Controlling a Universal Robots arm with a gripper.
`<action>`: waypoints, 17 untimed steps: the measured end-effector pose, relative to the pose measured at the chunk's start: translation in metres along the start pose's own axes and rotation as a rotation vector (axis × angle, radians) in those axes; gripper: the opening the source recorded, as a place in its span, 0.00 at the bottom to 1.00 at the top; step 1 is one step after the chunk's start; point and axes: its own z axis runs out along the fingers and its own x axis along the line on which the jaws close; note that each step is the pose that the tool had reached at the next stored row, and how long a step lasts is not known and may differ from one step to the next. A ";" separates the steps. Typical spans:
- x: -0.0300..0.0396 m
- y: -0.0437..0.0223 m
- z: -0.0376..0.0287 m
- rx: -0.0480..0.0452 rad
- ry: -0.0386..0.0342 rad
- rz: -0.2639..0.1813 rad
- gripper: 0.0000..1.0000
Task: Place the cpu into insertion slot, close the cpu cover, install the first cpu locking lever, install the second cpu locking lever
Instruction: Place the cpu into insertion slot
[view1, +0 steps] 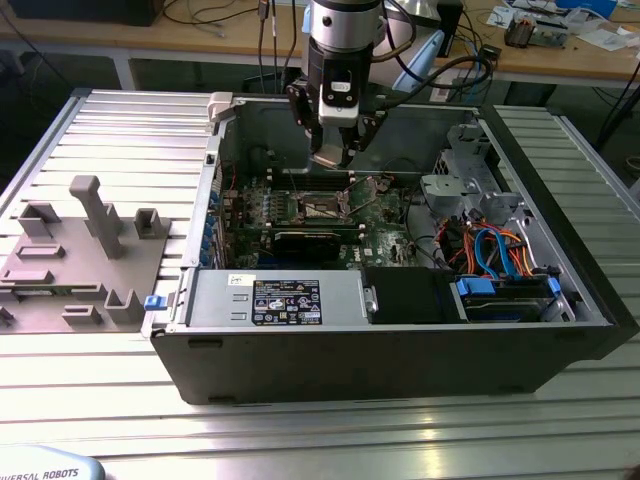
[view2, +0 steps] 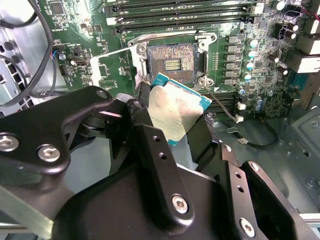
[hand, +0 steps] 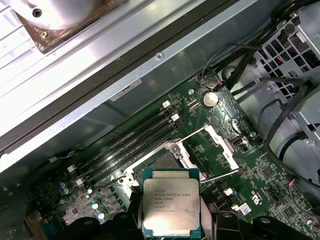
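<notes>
My gripper (view1: 335, 150) hangs inside the open computer case, above the green motherboard (view1: 385, 240). It is shut on the cpu (view2: 176, 106), a flat square chip with a dull silver top, held by two opposite edges between black fingers (view2: 152, 142). The cpu (hand: 170, 207) hovers above the board, just beside the insertion slot (view2: 172, 62) and apart from it. That dark square socket (hand: 161, 162) lies bare in its silvery frame. The cpu cover (hand: 216, 148), a thin metal frame with a window, stands swung open beside the socket. A thin wire lever (hand: 220, 173) sticks out near it.
Long black memory slots (hand: 127, 145) run along one side of the socket. A power supply box (view1: 280, 300) sits at the case front, and a drive cage with blue and orange cables (view1: 500, 255) is on the exterior view's right. A grey fixture (view1: 80, 250) rests outside the case.
</notes>
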 end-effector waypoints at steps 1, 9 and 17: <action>0.0000 0.0000 0.0000 0.0003 -0.0005 0.003 0.54; 0.0000 0.0000 0.0001 0.0004 -0.0010 0.009 0.54; 0.0000 0.0000 0.0003 0.0002 -0.0013 0.013 0.54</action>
